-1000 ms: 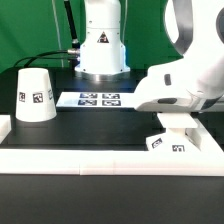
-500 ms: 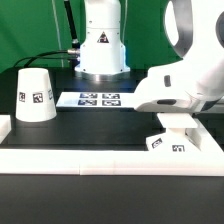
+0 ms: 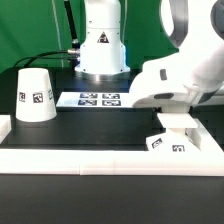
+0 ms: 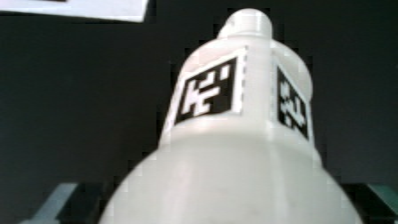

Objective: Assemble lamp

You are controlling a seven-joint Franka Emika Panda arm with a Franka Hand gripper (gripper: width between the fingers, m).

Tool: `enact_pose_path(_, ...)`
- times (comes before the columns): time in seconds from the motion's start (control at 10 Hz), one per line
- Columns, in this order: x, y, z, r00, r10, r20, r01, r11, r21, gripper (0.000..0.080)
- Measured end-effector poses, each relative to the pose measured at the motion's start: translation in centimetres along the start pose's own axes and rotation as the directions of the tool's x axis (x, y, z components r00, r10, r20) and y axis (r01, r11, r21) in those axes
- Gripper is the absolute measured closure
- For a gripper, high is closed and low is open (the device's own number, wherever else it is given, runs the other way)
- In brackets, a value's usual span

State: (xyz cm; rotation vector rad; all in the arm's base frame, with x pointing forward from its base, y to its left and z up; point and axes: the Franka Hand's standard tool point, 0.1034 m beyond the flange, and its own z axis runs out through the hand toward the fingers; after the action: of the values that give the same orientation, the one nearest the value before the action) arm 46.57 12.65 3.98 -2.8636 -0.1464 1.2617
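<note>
The bulb (image 4: 237,110) fills the wrist view, white with two black-and-white tags. Its round end is toward the camera and its narrow stem points away over the dark table. My gripper (image 4: 214,208) is shut on its wide part, with a dark finger (image 4: 59,203) showing on each side. In the exterior view the gripper (image 3: 176,121) hangs at the exterior view's right, just behind the small blocky base (image 3: 168,143), which sits on the table by the front rail. The cone shade (image 3: 35,96) stands alone at the exterior view's left.
The marker board (image 3: 98,99) lies at the back middle of the black table, and its corner shows in the wrist view (image 4: 71,8). A white rail (image 3: 100,158) runs along the table's front. The arm's glossy white mount (image 3: 103,45) stands behind the board.
The arm's white body has shifted slightly up and toward the exterior view's left. The base, the shade and the marker board have not moved.
</note>
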Motion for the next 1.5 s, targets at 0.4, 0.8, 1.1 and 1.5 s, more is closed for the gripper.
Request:
enact_pose_path(0.4, -2.6, 1.1, -3.7, 1.000, -0.008, -0.003, 0.008, 1.000, 0.016, 0.0223)
enact_pose_path(0.8, -1.4, 1.3, -4.8, 0.977, 0.003, -0.213, 0.002, 1.000, 0.022, 0.0223)
enact_pose_path(1.1, -0.5, 1.5, -5.2, 0.917, -0.021, -0.398, 0.026, 1.000, 0.007, 0.0223)
enact_pose_path(1.5, -0.3, 1.9, -7.5, 0.750, -0.073, -0.658, 0.064, 0.997, -0.037, 0.0223)
